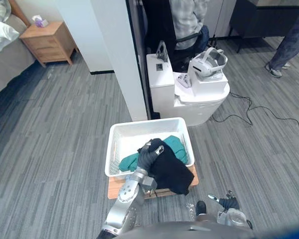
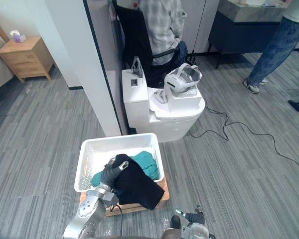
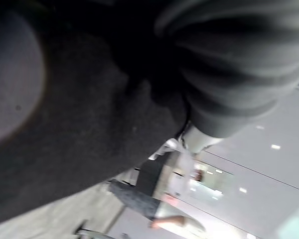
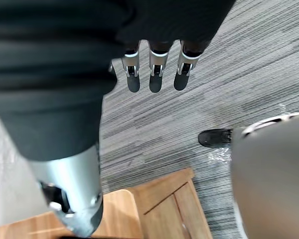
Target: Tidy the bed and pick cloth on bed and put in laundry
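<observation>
Over the white basket [image 1: 148, 122], the left hand [image 1: 148, 155] is buried in the black cloth [image 1: 172, 174], so I can't tell its grip. The cloth drapes over the front rim, so I'd shift it further in before letting go. The right hand [image 4: 157, 74] hangs low, fingers straight.

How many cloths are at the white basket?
2: a teal cloth inside the basket, a black cloth over its front rim by the left hand. Others may be hidden.
</observation>
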